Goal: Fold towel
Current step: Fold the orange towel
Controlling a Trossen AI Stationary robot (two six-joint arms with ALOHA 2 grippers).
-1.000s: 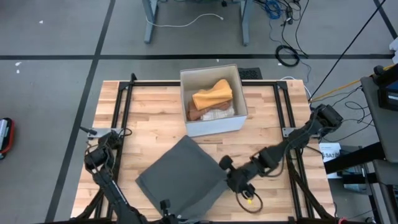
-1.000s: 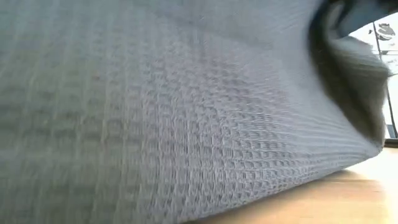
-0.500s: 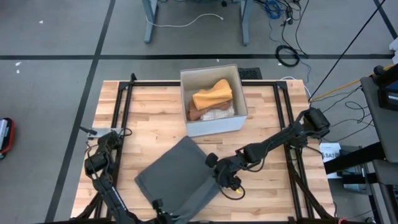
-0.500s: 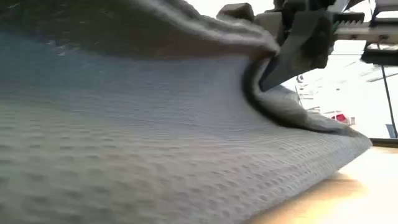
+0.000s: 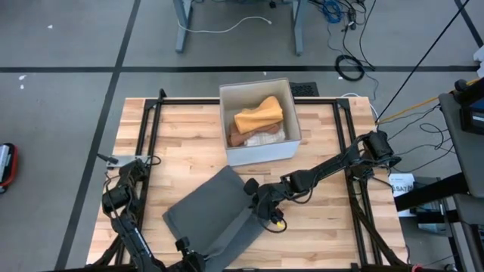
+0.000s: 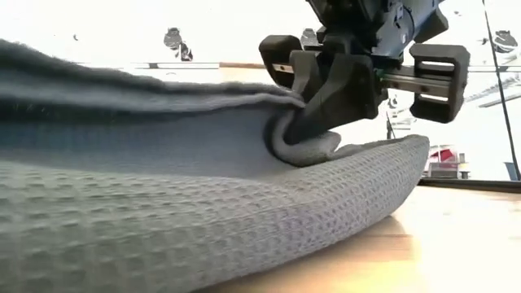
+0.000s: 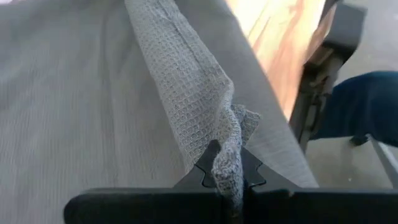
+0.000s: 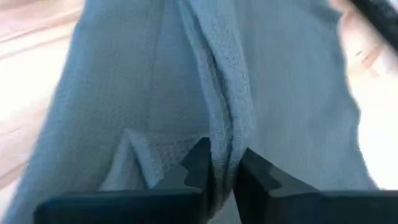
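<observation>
Towel: the grey waffle-weave towel [image 5: 215, 219] lies on the wooden bench [image 5: 181, 143], at its near middle.
Box: the white open box [image 5: 259, 121] stands behind the towel, at the bench's far middle.
Cloths: folded orange cloth [image 5: 259, 116] lies in the box on others.
Right pincer [image 5: 259, 208]: at the towel's right edge, gripping a fold.
Left pincer [image 5: 184, 248]: at the towel's near edge, pinching it.

Grey waffle-weave cloth towel [image 5: 214, 215], matt and nubbly, thick at the fold. Pale wooden table [image 5: 187, 143] of butcher-block strips, smooth with a slight sheen. Matt white box [image 5: 262, 153] holding soft orange cloth [image 5: 259, 115]. Dull black plastic fingers [image 6: 335, 88].
</observation>
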